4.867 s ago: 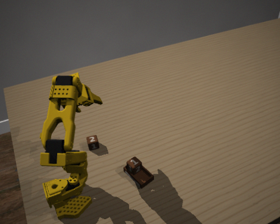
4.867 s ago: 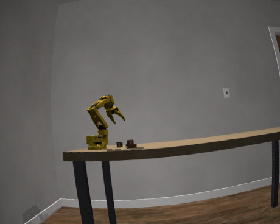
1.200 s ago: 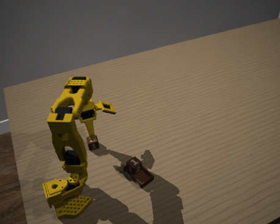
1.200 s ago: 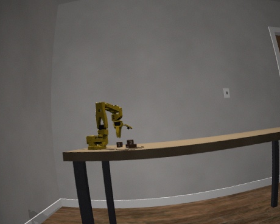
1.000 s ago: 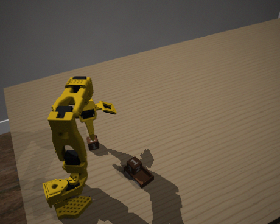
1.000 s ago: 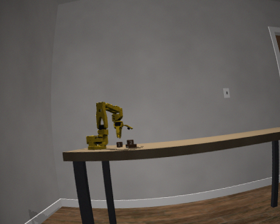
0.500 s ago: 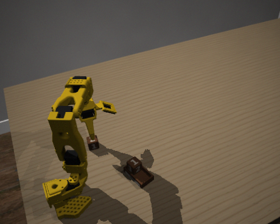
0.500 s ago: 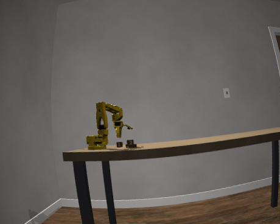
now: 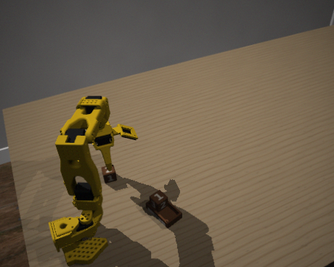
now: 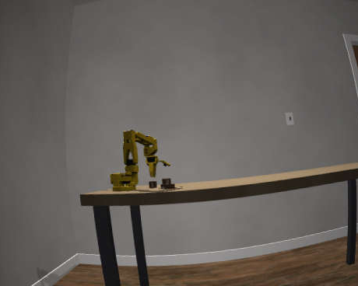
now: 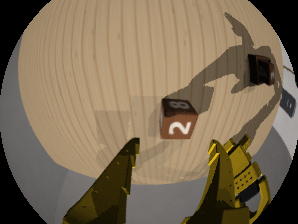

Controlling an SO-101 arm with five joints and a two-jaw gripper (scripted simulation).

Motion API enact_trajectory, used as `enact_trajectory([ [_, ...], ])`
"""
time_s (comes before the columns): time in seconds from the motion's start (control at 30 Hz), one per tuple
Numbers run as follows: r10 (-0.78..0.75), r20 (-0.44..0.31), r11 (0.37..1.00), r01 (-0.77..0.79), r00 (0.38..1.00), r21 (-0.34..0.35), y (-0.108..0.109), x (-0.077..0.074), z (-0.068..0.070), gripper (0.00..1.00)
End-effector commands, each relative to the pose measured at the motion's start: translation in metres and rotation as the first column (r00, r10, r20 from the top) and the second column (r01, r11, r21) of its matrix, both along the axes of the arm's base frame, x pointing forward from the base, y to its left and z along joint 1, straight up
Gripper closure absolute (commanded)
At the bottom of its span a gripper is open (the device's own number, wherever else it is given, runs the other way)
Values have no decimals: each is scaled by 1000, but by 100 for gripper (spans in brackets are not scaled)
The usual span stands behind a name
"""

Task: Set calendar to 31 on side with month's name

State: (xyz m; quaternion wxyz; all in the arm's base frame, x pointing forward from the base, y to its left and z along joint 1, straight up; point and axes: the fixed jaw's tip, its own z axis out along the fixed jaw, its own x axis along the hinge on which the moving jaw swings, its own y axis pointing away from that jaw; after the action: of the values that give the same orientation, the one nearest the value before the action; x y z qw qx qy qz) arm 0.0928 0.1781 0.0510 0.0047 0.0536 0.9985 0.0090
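A brown loose cube [image 9: 109, 174] [image 10: 152, 184] [image 11: 176, 119] stands on the table outside the tray; in the wrist view it shows a 2 on top and an 8 on the side facing the camera. The small brown tray [image 9: 171, 217] [image 10: 170, 187] [image 11: 256, 69] lies flat to its right, with the second cube [image 9: 158, 200] [image 10: 166, 181] standing in its far-left end, a 1 on top. My gripper [image 9: 108, 164] [image 10: 152, 171] [image 11: 175, 150] points down just above the loose cube, its fingers apart and nothing between them.
The yellow arm's base [image 9: 80, 236] [image 10: 122, 182] stands at the table's left end, close to the edge. The wooden table [image 9: 243, 127] [image 10: 261, 183] stretches far to the right.
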Motion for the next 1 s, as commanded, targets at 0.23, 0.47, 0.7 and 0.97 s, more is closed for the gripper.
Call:
enact_trajectory([
  [0.23,-13,11,1000,13,1000,23,3,2,-13,65],
  [0.47,-13,11,1000,13,1000,23,3,2,-21,65],
  [0.7,-13,11,1000,13,1000,23,3,2,-27,65],
  [0.97,-13,11,1000,13,1000,23,3,2,-29,65],
])
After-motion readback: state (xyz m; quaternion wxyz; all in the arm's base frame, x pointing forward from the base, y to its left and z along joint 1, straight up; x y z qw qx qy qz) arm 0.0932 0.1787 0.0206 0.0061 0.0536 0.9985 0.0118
